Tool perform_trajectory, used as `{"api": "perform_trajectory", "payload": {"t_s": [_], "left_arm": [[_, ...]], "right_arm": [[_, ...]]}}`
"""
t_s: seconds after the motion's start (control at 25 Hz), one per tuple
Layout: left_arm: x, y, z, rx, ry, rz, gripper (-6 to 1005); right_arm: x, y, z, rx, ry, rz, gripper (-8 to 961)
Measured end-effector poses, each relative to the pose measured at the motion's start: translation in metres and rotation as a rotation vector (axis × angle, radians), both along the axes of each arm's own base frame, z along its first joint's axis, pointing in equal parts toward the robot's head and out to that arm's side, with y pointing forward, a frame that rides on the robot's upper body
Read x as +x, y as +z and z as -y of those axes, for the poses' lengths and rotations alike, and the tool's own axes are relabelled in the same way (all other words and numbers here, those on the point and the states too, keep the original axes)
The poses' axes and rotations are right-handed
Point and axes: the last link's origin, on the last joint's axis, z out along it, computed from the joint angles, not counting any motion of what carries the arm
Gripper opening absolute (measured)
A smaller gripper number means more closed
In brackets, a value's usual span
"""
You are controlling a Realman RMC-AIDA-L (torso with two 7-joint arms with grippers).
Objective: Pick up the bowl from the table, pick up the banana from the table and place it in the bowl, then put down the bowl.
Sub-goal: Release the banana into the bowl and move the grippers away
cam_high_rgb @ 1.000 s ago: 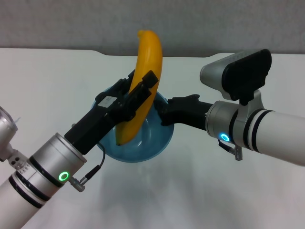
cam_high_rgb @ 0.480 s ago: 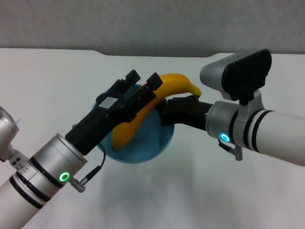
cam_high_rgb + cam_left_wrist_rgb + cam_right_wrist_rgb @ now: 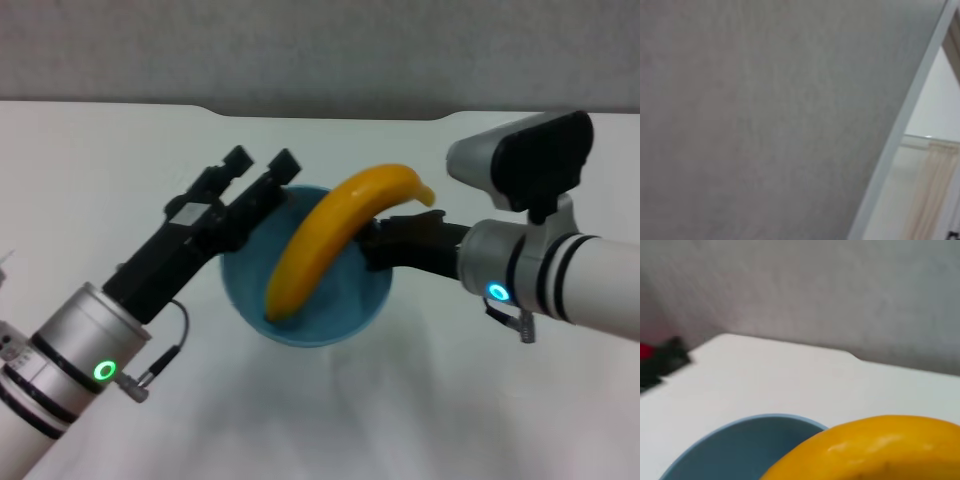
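Observation:
The yellow-orange banana (image 3: 330, 235) lies slanted in the light-blue bowl (image 3: 243, 296). Its lower end rests inside, and its upper end sticks out over the right rim. My right gripper (image 3: 378, 243) is shut on that right rim, with part of it hidden behind the banana. The bowl casts a soft shadow on the white table (image 3: 90, 190). My left gripper (image 3: 262, 163) stands open and empty just left of the bowl, apart from the banana. The right wrist view shows the banana (image 3: 880, 450) and the bowl (image 3: 740, 450) close up. Neither object appears in the left wrist view.
The table's far edge has a rounded notch (image 3: 330, 113) with a grey wall behind it. A dark blurred shape (image 3: 662, 362) shows at the table's far side in the right wrist view. The left wrist view holds mostly a grey panel (image 3: 765, 120).
The left gripper opened, let go of the banana and drew back to the left. The banana tipped from upright to lying in the bowl. The bowl and right arm shifted slightly right.

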Motion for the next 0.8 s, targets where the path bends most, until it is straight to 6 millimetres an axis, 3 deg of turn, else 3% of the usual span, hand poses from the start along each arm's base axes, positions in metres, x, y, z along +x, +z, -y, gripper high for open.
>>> {"api": "perform_trajectory", "payload": {"t_s": [0.36,0.8], "left_arm": [[-0.055,0.020,-0.010,0.036,0.195,-0.133,891],[-0.095,0.038,-0.010,0.062,0.337,-0.252,890]], "right_arm": [[0.021,0.020,-0.017,-0.054,-0.129,0.028,41],[0.030,0.012,-0.047,-0.161,-0.253,0.098,41]]}}
